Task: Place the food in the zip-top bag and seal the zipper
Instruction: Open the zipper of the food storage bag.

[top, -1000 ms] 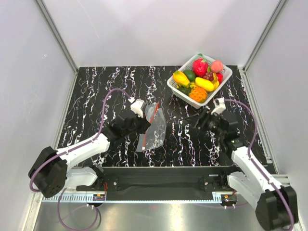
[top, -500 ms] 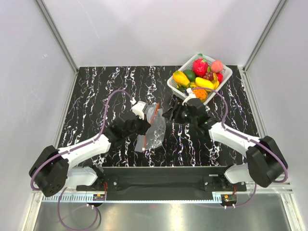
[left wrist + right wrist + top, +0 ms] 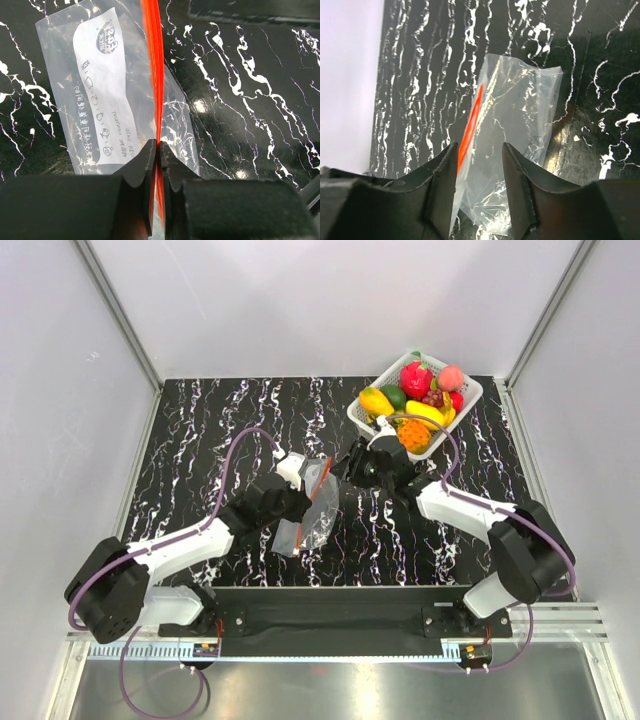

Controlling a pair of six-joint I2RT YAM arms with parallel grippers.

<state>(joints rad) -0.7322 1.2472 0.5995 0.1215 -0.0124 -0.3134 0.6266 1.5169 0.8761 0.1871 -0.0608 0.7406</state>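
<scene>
Because it is thin, clear, crinkly plastic, the zip-top bag will likely handle as nearly weightless, floppy and slippery, folding wherever it is not supported. It sits near the middle of the counter, well apart from the food. The firmest place to hold it is the zipper, the red-orange strip along its mouth edge, which looks stiffer than the film around it. The left fingers are closed tight on that strip near its middle, with the strip running straight away from them and seen edge-on in the left wrist view. A white printed label shows through the film on one side, and the body of the bag sags down toward the counter. The right fingers are partly open and hold nothing. They hover just beside the far end of the bag, with the red strip and the clear film framed between them in the right wrist view. A second pinch on one lip of the mouth, opposite the left hold, would probably be needed to pull it open, since the film may cling shut. The food, glossy toy fruits and vegetables in red, yellow, orange, green and pink, is heaped in a white slotted basket at the far right of the counter, none of it bagged yet.
</scene>
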